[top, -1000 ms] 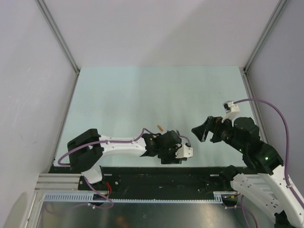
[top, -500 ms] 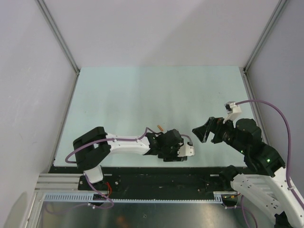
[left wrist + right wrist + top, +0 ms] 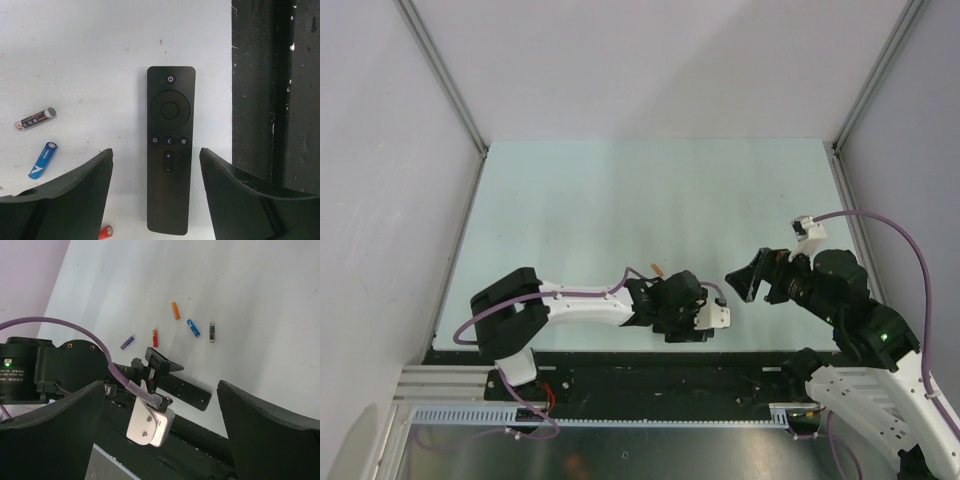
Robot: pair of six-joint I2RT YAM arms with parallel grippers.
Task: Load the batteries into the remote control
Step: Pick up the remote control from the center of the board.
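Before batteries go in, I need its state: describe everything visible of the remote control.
The remote control is a slim matte black bar, plastic by its look, lying flat on the pale table, button face up: power button, round pad, three small keys, a rocker. No battery recess shows. It lies between the left gripper's open fingers, untouched by them.
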